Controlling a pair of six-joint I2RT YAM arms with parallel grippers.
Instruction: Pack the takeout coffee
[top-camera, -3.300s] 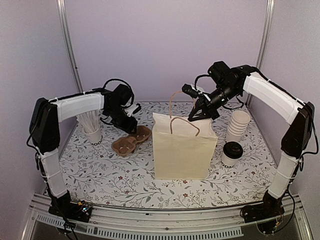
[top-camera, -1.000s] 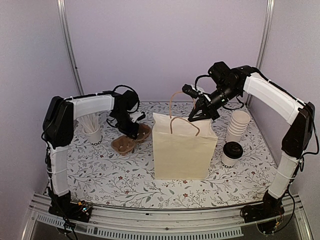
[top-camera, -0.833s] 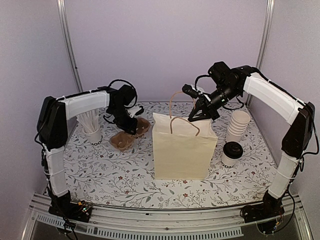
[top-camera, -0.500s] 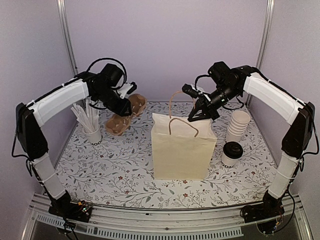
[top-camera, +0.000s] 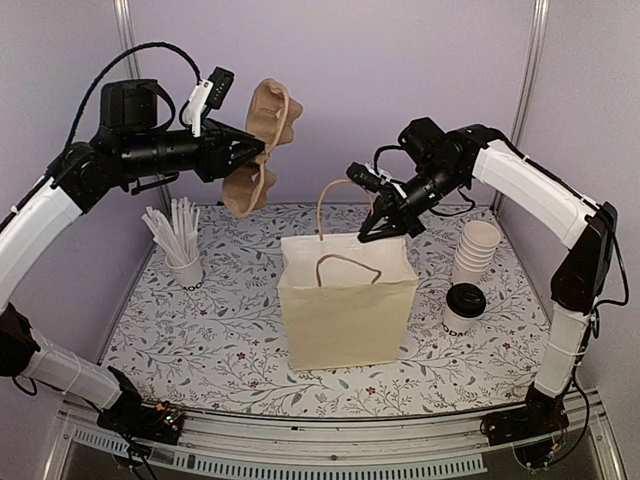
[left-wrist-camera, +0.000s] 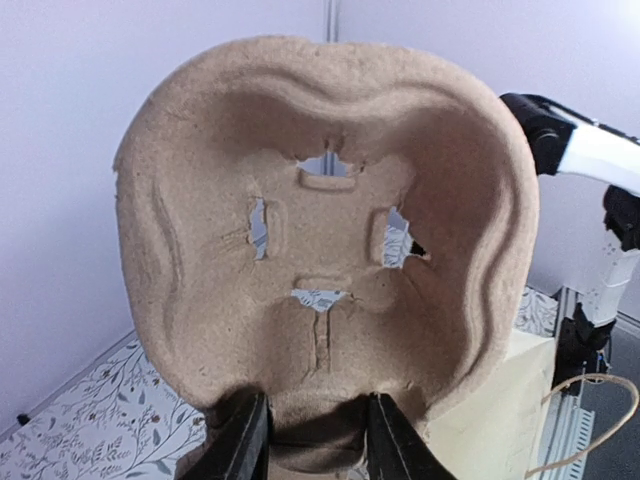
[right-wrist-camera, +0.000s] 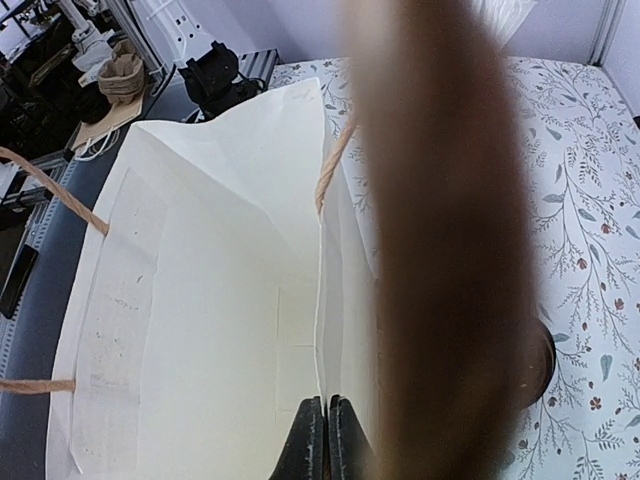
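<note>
The bag (top-camera: 348, 315) stands open under the right gripper (top-camera: 378, 228), whose fingers are pressed together on its back rim. The left gripper (top-camera: 243, 152) is high in the air, clamped across the narrow middle of the carrier (top-camera: 262, 140), which is turned on its side. The coffee (top-camera: 464, 304) stands upright below the right gripper and to its right, apart from the bag. It probably has soft walls and a lid that may come off, so a gentle hold around the body, under the lid, seems best.

Left arm (top-camera: 32, 222) and right arm (top-camera: 530, 185): white padded sleeves, black joints and wrists, looping black cables (top-camera: 150, 44).
</note>
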